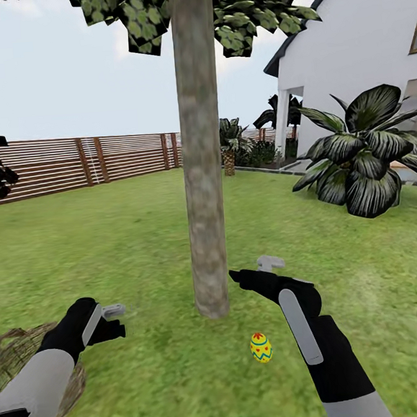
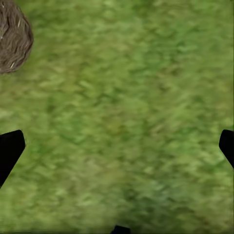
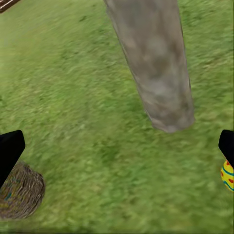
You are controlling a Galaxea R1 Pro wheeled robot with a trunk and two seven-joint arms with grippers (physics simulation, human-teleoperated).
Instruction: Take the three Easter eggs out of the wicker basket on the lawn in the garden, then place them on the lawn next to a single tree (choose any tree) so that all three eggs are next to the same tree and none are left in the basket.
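The lawn [image 1: 111, 240] is a flat, mottled green surface running back to a brown horizontal-slat fence [image 1: 93, 159]; a white house [image 1: 354, 67] stands beyond and to the right of the tree [image 1: 202, 171]. The tree is the reference point: a thick, upright, pale grey-brown trunk with blotchy bark, topped by blocky green leaves. A low plant [image 1: 360, 160] with broad, dark, striped leaves grows to the right of the tree, nearer the house. One Easter egg [image 1: 261, 347] lies on the grass just in front of the trunk base and slightly right; it is a smooth yellow oval with blue zigzag bands and red marks. The wicker basket [image 1: 20, 358], round and woven from coarse tan-brown strands, sits on the lawn well to the left of the tree, partly hidden behind the left arm; whether it holds eggs cannot be told. The left gripper [image 1: 116, 314] hovers between basket and tree, fingers spread apart and empty. The right gripper [image 1: 259, 270] hovers just right of the trunk base, above the egg, also spread apart and empty.
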